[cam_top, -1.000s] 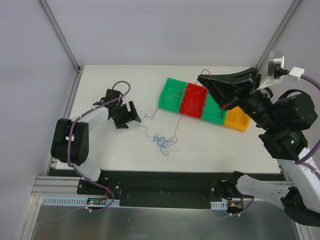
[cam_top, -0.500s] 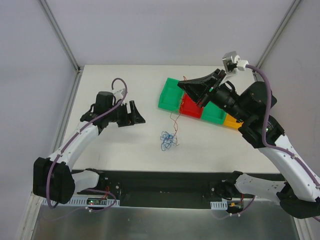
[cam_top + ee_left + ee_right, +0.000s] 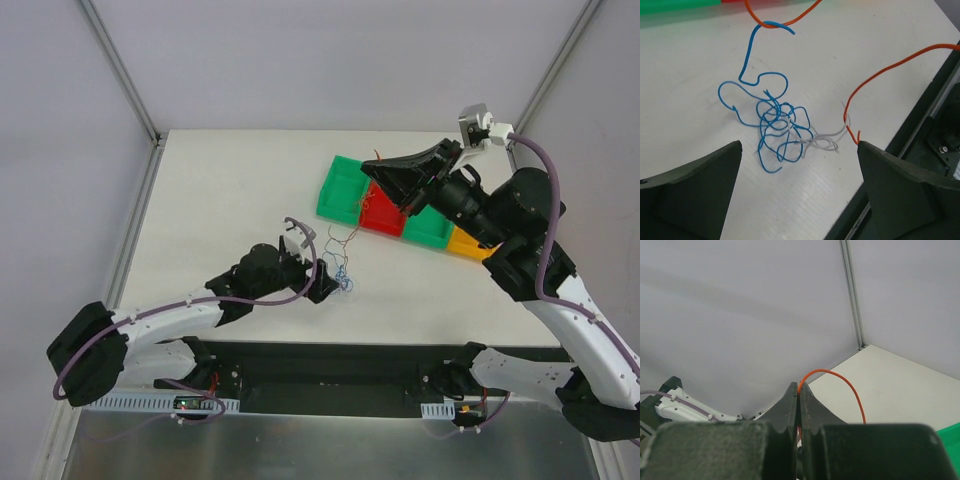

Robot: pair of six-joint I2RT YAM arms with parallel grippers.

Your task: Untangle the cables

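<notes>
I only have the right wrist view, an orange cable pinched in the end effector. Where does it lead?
Observer: The orange cable hangs down to the table and meets the raised end of the blue tangle.
Operator: And the other arm?
Observer: The left end effector is open, a finger on each side of that tangle.
Operator: Anything else tangled in?
Observer: A white strand, caught at the tangle's edge.

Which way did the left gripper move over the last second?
Yes: the left gripper moved right and toward the near table edge, up to the blue cable tangle.
</notes>
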